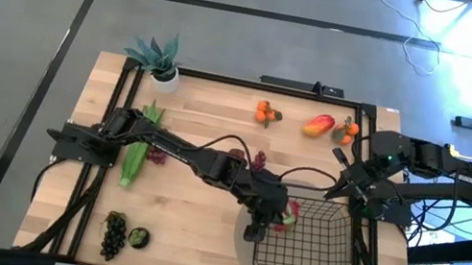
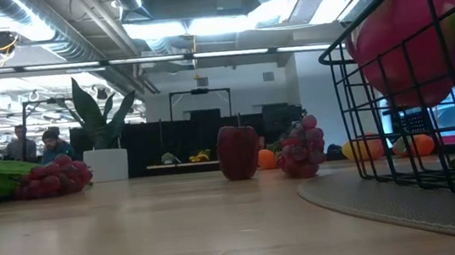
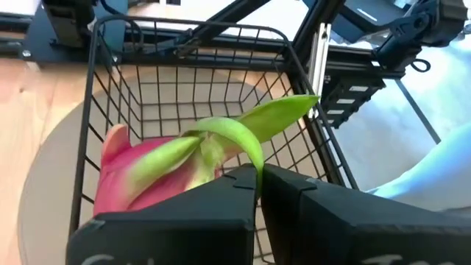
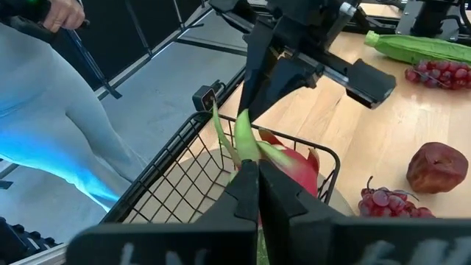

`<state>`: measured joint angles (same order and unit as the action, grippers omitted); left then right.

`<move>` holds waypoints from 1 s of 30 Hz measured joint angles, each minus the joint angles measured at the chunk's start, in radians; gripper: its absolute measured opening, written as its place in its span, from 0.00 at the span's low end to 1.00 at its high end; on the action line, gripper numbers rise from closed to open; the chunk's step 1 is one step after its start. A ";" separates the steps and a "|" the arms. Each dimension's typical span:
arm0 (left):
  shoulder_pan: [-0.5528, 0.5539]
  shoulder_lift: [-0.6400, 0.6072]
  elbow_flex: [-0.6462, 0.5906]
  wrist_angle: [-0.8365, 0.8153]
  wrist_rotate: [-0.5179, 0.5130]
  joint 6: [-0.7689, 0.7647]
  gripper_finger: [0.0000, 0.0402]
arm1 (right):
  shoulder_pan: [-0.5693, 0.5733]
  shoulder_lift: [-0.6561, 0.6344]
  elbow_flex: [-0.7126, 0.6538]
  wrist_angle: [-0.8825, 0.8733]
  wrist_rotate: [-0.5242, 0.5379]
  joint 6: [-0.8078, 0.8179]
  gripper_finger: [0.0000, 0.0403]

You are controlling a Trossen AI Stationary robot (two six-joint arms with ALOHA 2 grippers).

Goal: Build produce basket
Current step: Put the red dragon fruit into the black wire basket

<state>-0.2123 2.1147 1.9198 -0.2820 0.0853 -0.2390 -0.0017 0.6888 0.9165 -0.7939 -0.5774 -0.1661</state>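
Dragon fruit (image 1: 287, 215) hangs over the wire basket's (image 1: 331, 257) left rim, lower right of the high view, its green leaf tip pinched in the left gripper's (image 1: 260, 227) closed jaws; the right gripper (image 4: 254, 193), jaws together, hovers alongside.

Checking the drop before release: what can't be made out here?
- High view: the left arm covers the left gripper and most of the dragon fruit.
- Low view: the top edge cuts off the grip.
- Right wrist view: the right gripper hides whether it touches the leaf.
- High view: dark item beside the grape bunch, too small to name.
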 joint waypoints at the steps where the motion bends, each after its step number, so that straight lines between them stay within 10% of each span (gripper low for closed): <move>1: 0.000 0.000 0.000 -0.002 0.000 -0.007 0.00 | 0.000 0.000 0.000 -0.004 0.004 0.000 0.00; 30: -0.002 0.000 0.093 -0.160 -0.028 0.048 0.00 | 0.000 0.000 0.000 -0.020 0.011 -0.030 0.00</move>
<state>-0.2146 2.1143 2.0125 -0.4416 0.0574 -0.1905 -0.0017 0.6888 0.9163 -0.8141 -0.5663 -0.1959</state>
